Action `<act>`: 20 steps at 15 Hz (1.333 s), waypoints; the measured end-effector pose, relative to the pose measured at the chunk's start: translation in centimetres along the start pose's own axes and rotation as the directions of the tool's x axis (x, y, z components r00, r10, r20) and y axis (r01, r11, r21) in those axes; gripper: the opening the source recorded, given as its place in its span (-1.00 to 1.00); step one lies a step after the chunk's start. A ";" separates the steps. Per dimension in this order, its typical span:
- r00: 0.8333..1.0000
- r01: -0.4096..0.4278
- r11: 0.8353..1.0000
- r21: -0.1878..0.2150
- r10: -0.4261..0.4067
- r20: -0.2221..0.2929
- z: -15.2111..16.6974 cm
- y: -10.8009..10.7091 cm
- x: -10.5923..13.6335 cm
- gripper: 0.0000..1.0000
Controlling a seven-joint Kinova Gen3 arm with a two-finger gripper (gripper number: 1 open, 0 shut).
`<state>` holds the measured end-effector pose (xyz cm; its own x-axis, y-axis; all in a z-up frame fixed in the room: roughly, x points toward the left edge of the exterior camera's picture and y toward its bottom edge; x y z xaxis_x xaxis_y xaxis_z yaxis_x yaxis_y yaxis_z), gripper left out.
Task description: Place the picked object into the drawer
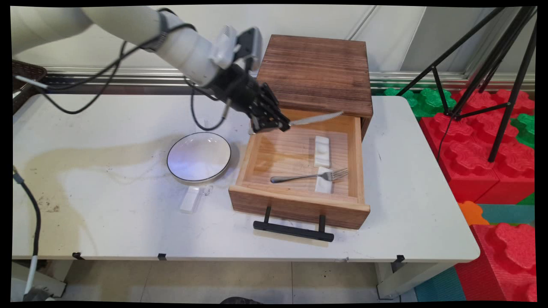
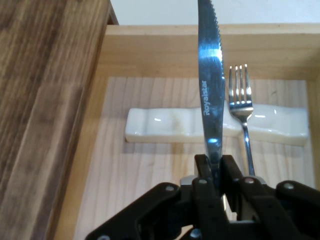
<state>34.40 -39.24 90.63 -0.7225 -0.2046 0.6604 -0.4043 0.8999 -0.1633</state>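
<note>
The jaws (image 2: 216,172) are clamped on a steel knife (image 2: 210,90) near its handle end, blade jutting ahead over the open drawer (image 1: 252,160); stiff, light, slick metal that could pivot if pinched loosely.

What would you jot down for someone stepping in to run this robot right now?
Gripper: shut on the knife, held by its handle end over the back of the open drawer, blade pointing out over it.
In the drawer: a fork with its tines on one white rest; a second white rest behind it carries nothing.
On the table: a white bowl left of the drawer and a third white rest in front of the bowl.
</note>
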 end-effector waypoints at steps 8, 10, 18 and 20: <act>0.998 -0.031 0.999 -0.025 0.032 0.058 6.2 -1.1 0.8 -1.00; 0.997 -0.039 0.999 -0.030 0.041 0.071 7.2 -1.3 0.6 -1.00; 0.987 -0.086 0.995 -0.043 0.091 0.129 11.3 -2.3 -1.0 -1.00; 0.986 -0.093 0.995 -0.045 0.098 0.135 12.0 -2.5 -1.3 -1.00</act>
<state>29.63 -45.84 81.39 -0.8278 -0.1658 0.5359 -0.3101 0.9313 -0.1908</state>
